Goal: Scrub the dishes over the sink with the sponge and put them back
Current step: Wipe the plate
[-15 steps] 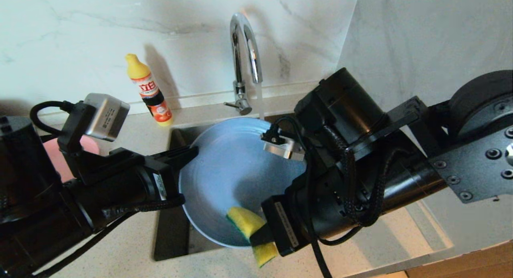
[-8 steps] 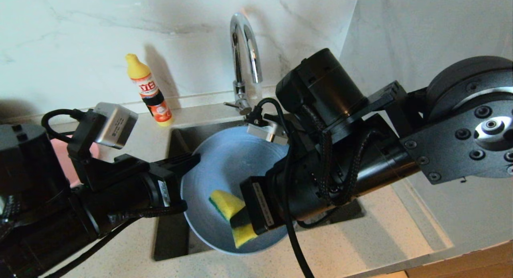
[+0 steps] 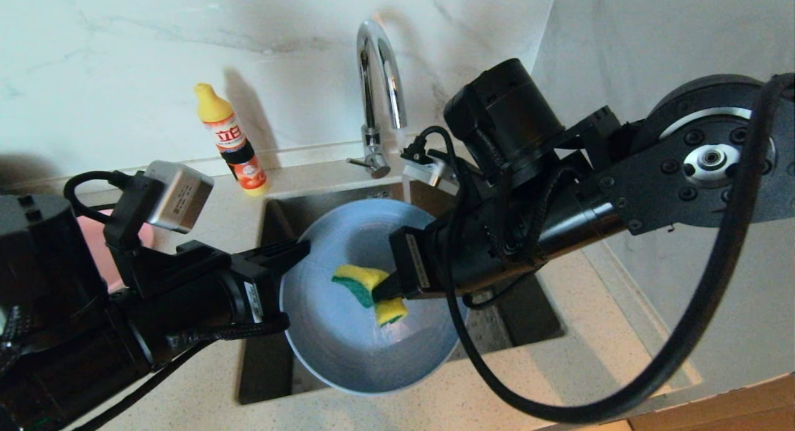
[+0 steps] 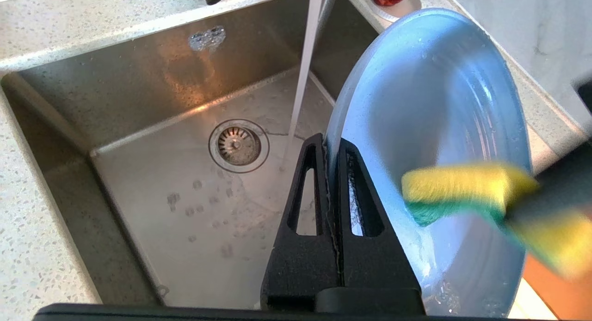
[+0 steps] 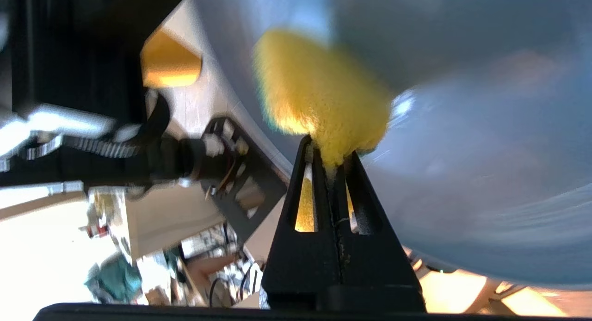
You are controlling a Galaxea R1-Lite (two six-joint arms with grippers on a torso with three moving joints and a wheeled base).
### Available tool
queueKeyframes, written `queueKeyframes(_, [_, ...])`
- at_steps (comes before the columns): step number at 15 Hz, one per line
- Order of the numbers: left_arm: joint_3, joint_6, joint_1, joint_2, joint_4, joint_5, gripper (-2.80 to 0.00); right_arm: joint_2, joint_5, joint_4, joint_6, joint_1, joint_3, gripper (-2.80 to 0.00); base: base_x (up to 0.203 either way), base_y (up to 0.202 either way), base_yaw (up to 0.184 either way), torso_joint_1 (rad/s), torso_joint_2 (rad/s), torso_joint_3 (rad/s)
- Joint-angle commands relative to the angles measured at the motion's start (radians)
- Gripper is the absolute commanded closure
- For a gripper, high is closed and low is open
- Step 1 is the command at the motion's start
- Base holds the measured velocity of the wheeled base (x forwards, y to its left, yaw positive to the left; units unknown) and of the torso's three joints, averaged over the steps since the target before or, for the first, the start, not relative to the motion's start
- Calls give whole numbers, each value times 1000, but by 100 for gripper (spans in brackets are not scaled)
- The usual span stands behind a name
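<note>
We hold the light-blue plate (image 3: 354, 331) tilted over the sink (image 4: 152, 173), our left gripper (image 4: 329, 147) pinching its left rim. Our right gripper (image 5: 329, 157) is clamped on the yellow sponge (image 3: 366, 283), pressing it against the plate's inner face near the middle. Water runs from the chrome tap (image 3: 379, 83) behind the plate. A dish-soap bottle (image 3: 231, 139) stands on the counter, right by the sink's back-left corner

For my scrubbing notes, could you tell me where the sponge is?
The sponge is mid-frame in the head view, in the right gripper, against the blue plate over the sink.
</note>
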Motion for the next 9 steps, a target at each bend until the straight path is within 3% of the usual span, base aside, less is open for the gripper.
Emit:
queueKeyframes(1, [1,-2,0,-3,-5,1,0,4,3,4,3,-44,-20,0,0,0,0,0,0,0])
queueKeyframes(9, [1,-2,1,-5,-6,1,0,-70,6,24,1,-102,-27,0,0,0,0,0,0,0])
